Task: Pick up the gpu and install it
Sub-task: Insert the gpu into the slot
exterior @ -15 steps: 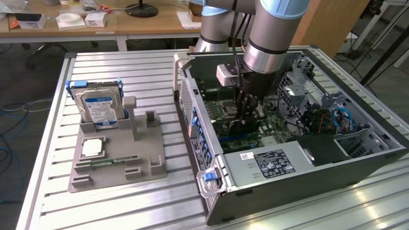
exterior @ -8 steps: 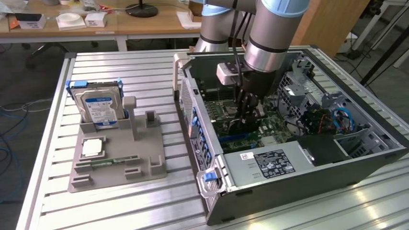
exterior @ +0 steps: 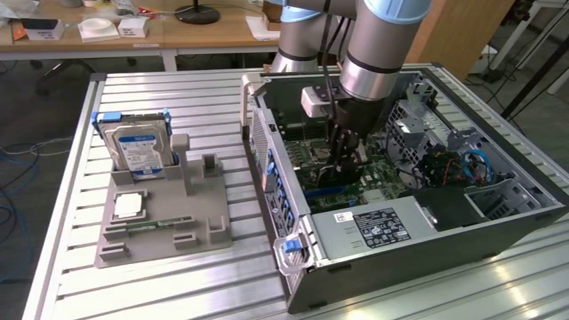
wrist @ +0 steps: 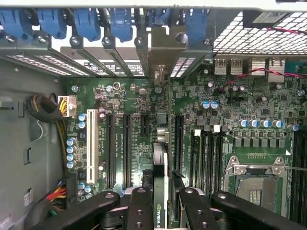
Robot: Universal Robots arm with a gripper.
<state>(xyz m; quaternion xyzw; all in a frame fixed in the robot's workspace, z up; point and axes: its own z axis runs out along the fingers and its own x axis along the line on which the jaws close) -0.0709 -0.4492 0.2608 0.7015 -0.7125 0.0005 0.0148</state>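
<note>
The gripper [wrist: 165, 207] is clamping the gpu [wrist: 159, 167] edge-on between its jaws, long axis lying parallel to the motherboard [wrist: 139, 96] slots [wrist: 125, 148] directly beneath.

Exterior view high, angled down on computer case [exterior: 427, 267], wrist view close over the shared motherboard [wrist: 139, 96]

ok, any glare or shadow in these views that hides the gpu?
Exterior view: strong glare on the slatted table; the case interior under the arm is shadowed, so the gpu reads dark on dark. Wrist view: motherboard evenly lit, bright backlight through the rear slot covers; gpu edge-on in the gripper, unshadowed.
</note>
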